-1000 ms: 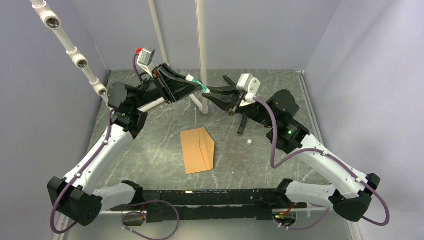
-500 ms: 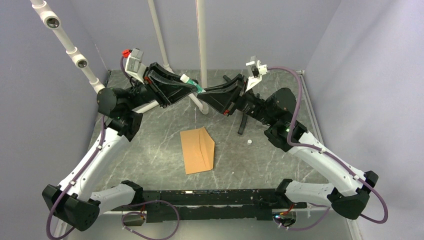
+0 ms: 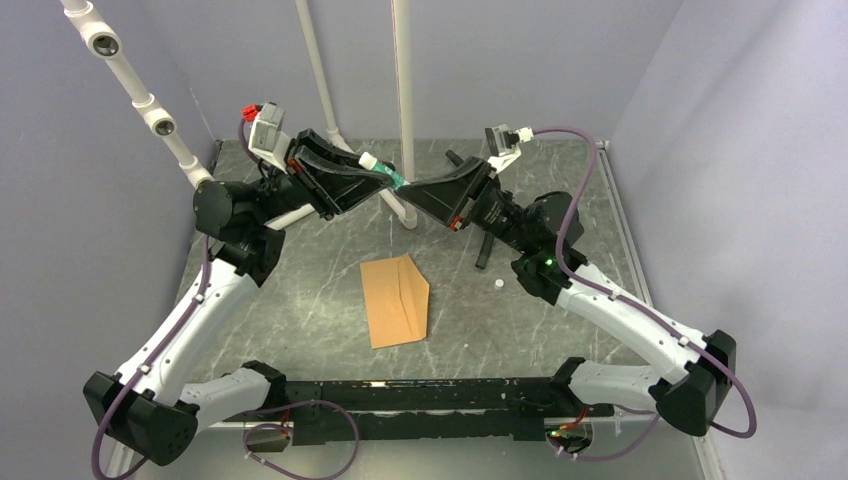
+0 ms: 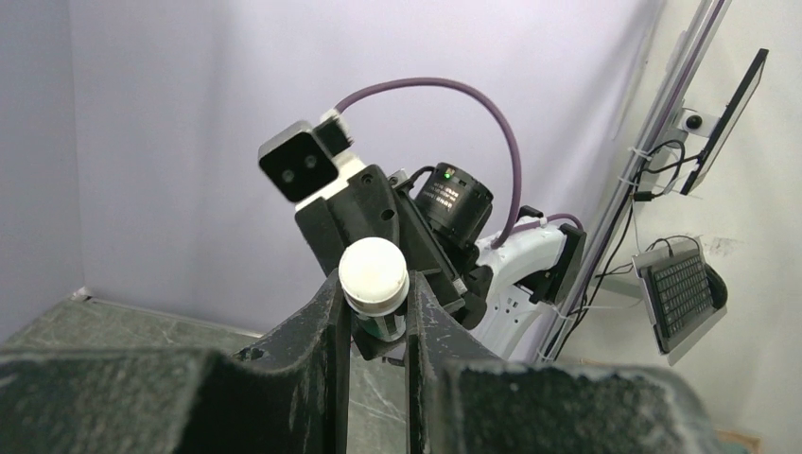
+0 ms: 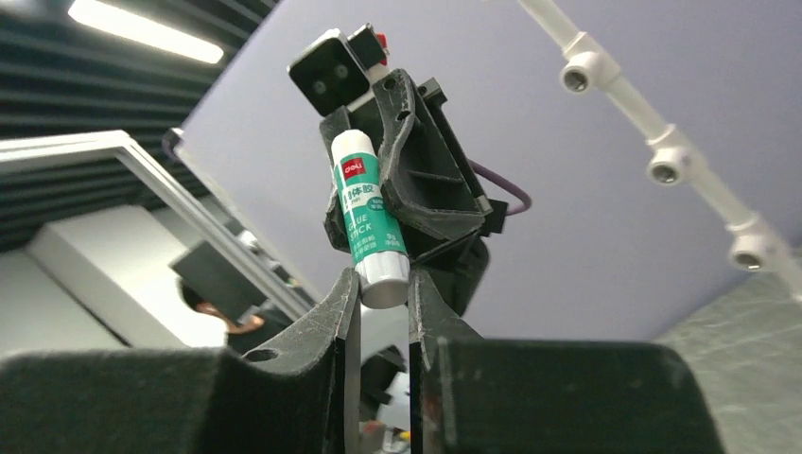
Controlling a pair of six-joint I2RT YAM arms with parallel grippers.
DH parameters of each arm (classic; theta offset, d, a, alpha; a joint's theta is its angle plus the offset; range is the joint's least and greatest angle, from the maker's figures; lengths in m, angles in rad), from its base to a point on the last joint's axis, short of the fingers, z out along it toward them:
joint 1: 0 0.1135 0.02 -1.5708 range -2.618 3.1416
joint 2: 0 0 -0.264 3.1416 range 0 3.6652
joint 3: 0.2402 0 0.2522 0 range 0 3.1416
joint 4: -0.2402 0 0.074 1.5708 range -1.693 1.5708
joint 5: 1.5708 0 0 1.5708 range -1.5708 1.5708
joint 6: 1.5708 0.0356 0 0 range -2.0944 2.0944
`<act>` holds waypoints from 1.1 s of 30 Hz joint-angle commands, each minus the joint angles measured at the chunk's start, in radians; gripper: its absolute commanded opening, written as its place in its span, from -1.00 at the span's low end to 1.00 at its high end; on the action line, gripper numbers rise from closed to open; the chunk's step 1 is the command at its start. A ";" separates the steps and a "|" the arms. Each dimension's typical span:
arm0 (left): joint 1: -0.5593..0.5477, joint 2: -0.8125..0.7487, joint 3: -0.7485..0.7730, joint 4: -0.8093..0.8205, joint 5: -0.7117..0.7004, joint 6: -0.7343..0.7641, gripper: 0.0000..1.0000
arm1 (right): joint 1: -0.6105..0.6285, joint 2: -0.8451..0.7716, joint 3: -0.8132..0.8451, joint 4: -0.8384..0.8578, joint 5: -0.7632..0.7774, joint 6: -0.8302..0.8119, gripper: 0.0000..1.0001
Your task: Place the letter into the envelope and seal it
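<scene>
Change: both wrists are rolled compared with a second ago. The left arm's camera sits further toward the left of the overhead frame. The right arm's camera sits higher, its cable now arched over the arm. The point where the arms meet, upper middle of that frame, stays put.
Held item: glue stick [image 5: 371,222], spanning the gap between the arms, raised well above the tabletop [image 3: 300,290].
Left side: left tool [image 4: 374,307] narrow, clamped on the green middle of the stick, one white end sticking out free.
Right side: right tool [image 5: 382,295] narrow, clamped on the opposite white end.
Meaning for task: counter-rotation on a shared stick reads as uncapping or winding out glue in preparation for sealing. Gluing itself is judged not yet begun.
Task item 1: envelope [image 3: 390,300], flat at the centre of the tabletop, unmoved, with its pointed flap toward the right of the frame, apparently unsealed.
Task item 2: letter, not visible in any view; probably already inside, unconfirmed.
Loose item: small white piece [image 3: 497,285] right of the envelope, identity unclear.
Writing: "deli" on a red patch; "GLUE STICK" in white on the green band beside Chinese characters; finer print unreadable.
</scene>
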 commanded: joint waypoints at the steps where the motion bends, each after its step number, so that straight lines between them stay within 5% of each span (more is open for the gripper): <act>1: -0.003 -0.027 -0.015 0.030 0.015 0.070 -0.95 | -0.004 0.024 -0.027 0.224 0.032 0.273 -1.00; 10: -0.003 -0.040 -0.023 0.009 -0.078 0.054 -0.95 | -0.004 0.033 -0.015 0.183 0.051 0.304 -0.93; 14: -0.002 -0.058 -0.037 -0.095 -0.257 -0.049 -0.95 | -0.002 -0.024 0.050 -0.062 0.070 -0.079 0.13; 17: -0.003 -0.056 -0.067 -0.135 -0.314 -0.184 -0.95 | -0.002 -0.089 0.080 -0.203 0.136 -0.439 0.39; 25: -0.003 -0.007 -0.027 -0.293 -0.307 -0.373 -0.95 | -0.001 -0.162 0.088 -0.317 0.026 -1.222 0.43; 30: -0.002 0.022 -0.006 -0.308 -0.270 -0.398 -0.95 | 0.011 -0.133 0.113 -0.377 0.032 -1.438 0.41; 33: -0.003 0.022 -0.016 -0.297 -0.270 -0.402 -0.95 | 0.024 -0.115 0.107 -0.363 0.072 -1.524 0.21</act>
